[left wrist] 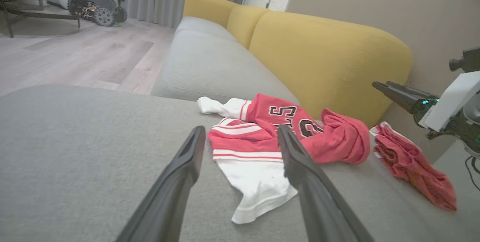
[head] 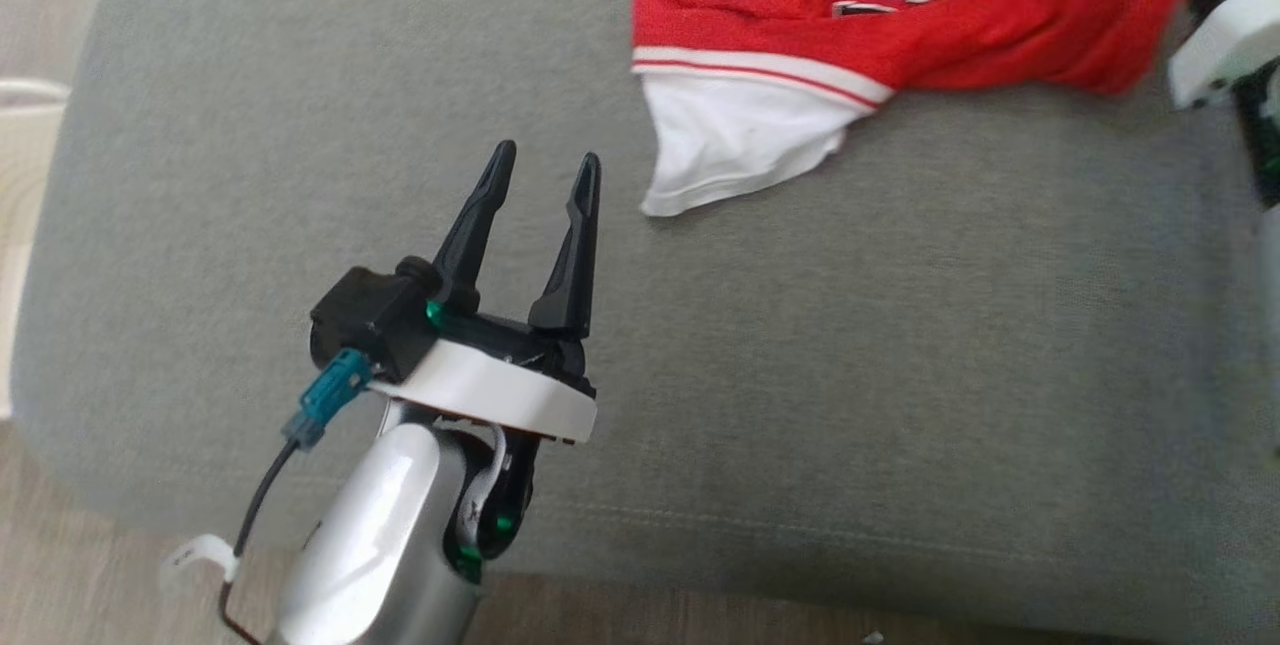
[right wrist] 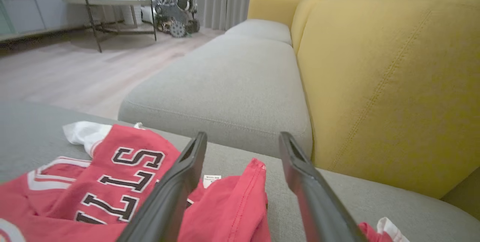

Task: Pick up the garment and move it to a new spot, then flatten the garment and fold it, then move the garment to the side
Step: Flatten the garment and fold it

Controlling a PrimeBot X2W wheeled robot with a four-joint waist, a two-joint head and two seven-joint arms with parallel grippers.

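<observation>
The left pincer [head: 545, 170] and right pincer [right wrist: 242, 139] stand spread, empty. To flatten the crumpled red-and-white lettered jersey [head: 900, 25], best pinch single-layer edges ahead of each pincer, then draw apart.

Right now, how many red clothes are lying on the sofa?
2: a red-and-white jersey mid-seat, and a crumpled red cloth to its right by the yellow backrest. Others may be hidden.
</observation>
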